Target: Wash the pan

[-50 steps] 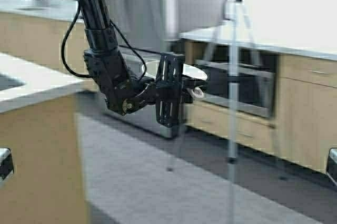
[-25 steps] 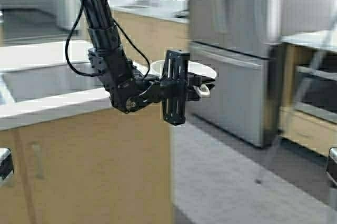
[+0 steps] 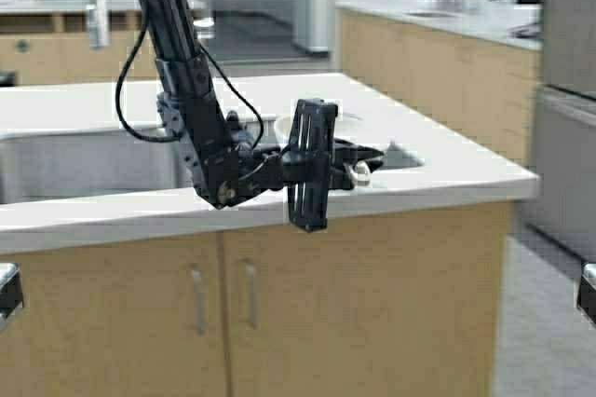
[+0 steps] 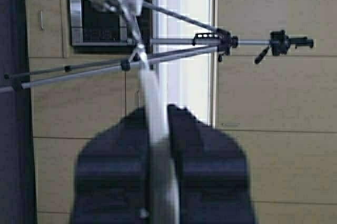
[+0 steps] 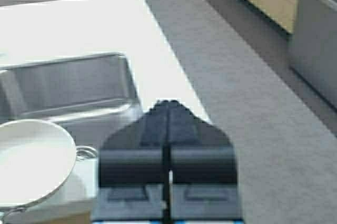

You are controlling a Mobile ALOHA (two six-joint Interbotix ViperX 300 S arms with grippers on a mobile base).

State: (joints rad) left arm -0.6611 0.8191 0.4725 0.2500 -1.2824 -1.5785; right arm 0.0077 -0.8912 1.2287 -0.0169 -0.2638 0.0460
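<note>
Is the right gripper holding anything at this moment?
No, in the right wrist view the right gripper has its fingers pressed together with nothing between them.

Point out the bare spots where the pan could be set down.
The left gripper holds the pan by its handle. Bare white counter lies between the sink and the island's far corner, and more behind the sink toward the faucet. The sink basin looks empty. The right gripper is shut, apart from the pan.

The high view looks forward and down from behind the arms, near the sink (image 3: 84, 159). The right wrist view looks steeply down onto that same sink (image 5: 68, 84), close above it. The left wrist view faces level toward cabinets (image 4: 274, 103) and a tripod (image 4: 174, 48).
</note>
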